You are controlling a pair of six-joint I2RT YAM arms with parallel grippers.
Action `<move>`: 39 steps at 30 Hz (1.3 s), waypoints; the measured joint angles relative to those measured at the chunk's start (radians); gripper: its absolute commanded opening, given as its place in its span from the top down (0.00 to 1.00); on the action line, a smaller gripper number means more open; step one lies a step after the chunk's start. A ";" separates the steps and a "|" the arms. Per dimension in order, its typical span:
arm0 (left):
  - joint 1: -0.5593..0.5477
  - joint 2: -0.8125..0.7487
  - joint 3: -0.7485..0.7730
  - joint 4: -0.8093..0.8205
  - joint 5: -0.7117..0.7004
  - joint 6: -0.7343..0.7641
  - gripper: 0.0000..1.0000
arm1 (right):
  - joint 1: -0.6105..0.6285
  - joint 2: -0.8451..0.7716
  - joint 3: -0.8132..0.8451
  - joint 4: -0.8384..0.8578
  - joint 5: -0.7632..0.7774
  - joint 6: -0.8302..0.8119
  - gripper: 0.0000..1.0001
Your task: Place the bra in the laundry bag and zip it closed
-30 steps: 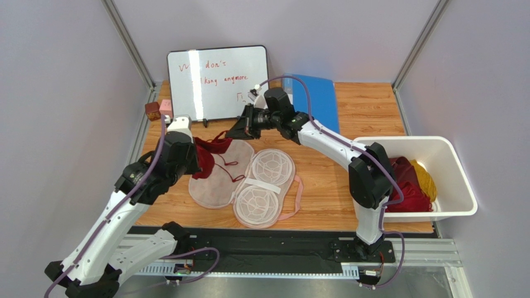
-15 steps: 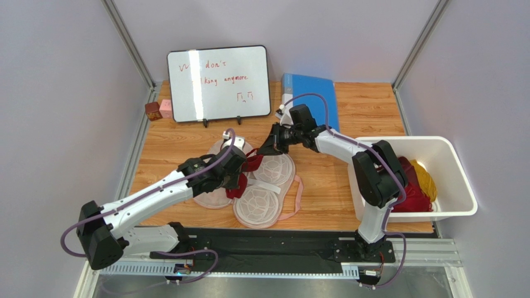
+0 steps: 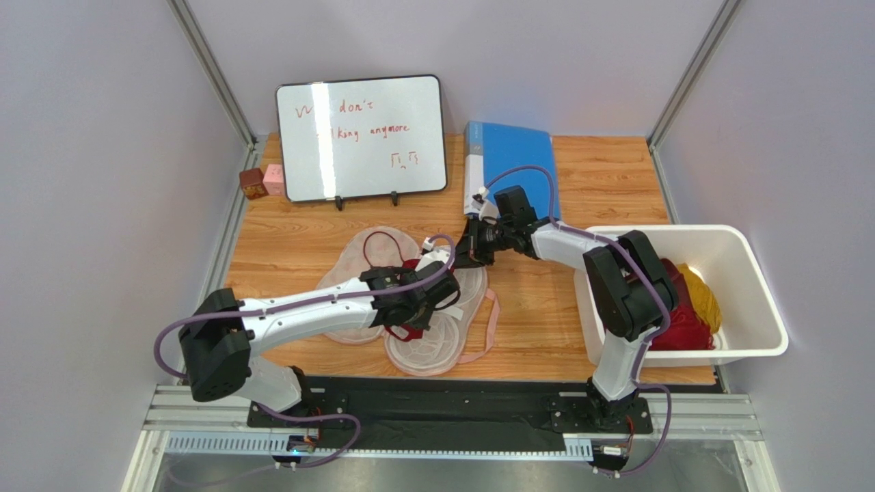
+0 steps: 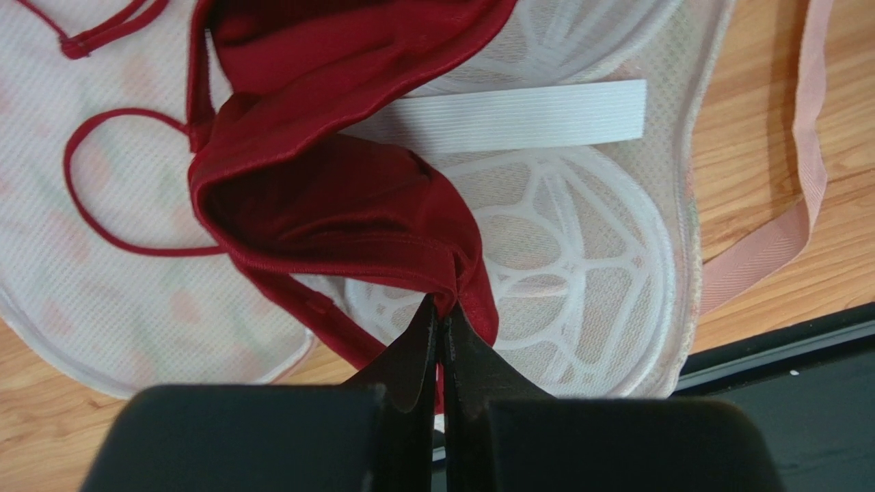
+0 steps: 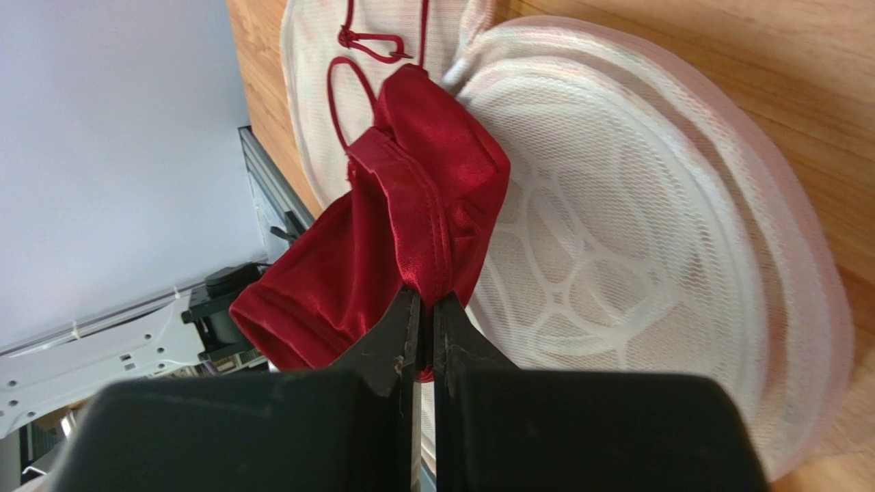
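Observation:
The laundry bag (image 3: 349, 308) lies open in the middle of the table, its printed flap on the left and its white mesh cups (image 3: 436, 343) on the right. The dark red bra (image 3: 409, 271) hangs stretched over the bag's middle between both grippers. My left gripper (image 3: 423, 295) is shut on one edge of the bra (image 4: 329, 195), just above the near mesh cup (image 4: 575, 256). My right gripper (image 3: 469, 252) is shut on the other end of the bra (image 5: 411, 195), above the far mesh cup (image 5: 637, 236). Thin red straps (image 4: 113, 185) lie on the flap.
A white bin (image 3: 755, 308) with red and yellow clothes (image 3: 686, 297) stands at the right. A whiteboard (image 3: 359, 133), a blue folder (image 3: 519, 154) and two small blocks (image 3: 262, 181) stand at the back. A pink strap (image 4: 811, 154) of the bag trails on the wood.
My left arm has swung right, from the bag's left side to over its middle, carrying the bra. My right gripper has come from near the whiteboard toward the bag's far cup.

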 measured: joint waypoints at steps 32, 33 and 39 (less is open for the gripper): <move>-0.047 -0.352 -0.052 0.068 0.281 -0.008 0.38 | -0.029 -0.055 0.015 -0.231 0.248 -0.262 0.43; -0.021 -0.389 -0.047 0.077 0.298 -0.016 0.38 | -0.025 -0.058 0.026 -0.243 0.257 -0.268 0.39; 0.187 -0.409 -0.048 0.166 0.404 -0.087 0.50 | 0.005 -0.110 0.082 -0.342 0.364 -0.291 0.21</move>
